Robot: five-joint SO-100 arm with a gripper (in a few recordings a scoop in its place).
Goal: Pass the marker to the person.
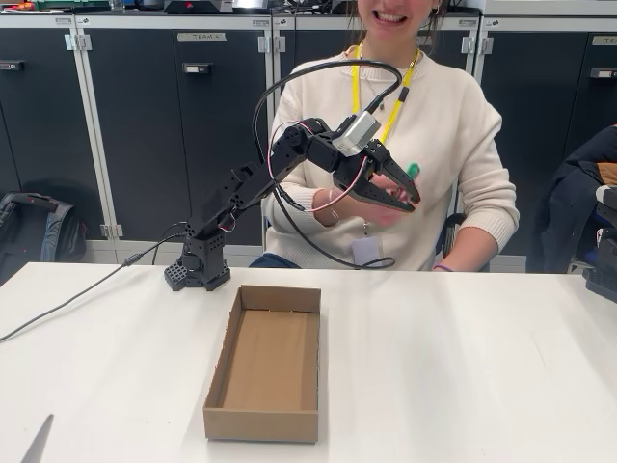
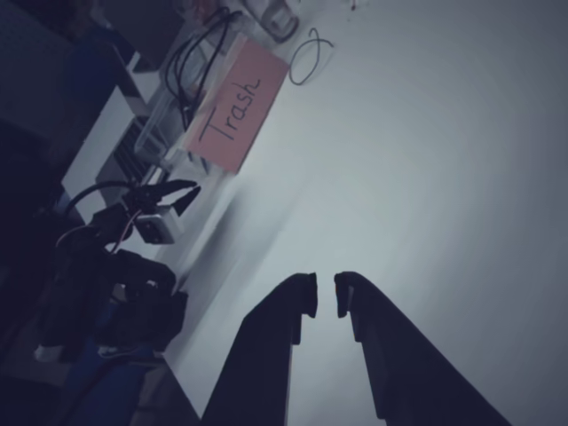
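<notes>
Behind the brown cardboard box (image 1: pixel 262 365): black gripper (image 1: pixel 410 200), teal-green marker cap (image 1: pixel 413 171), person's cream sweater (image 1: pixel 453 125), yellow lanyard (image 1: pixel 396 106).

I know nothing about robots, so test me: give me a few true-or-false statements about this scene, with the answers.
1. Nothing lies in the cardboard box. True.
2. The robot's fingers rest on the table. False: they are raised in front of the person.
3. The marker has a red cap. False: the cap is teal-green.
4. The person wears a yellow lanyard. True.
5. In the wrist view, the pink sign reads "Tools". False: it reads "Trash".
</notes>
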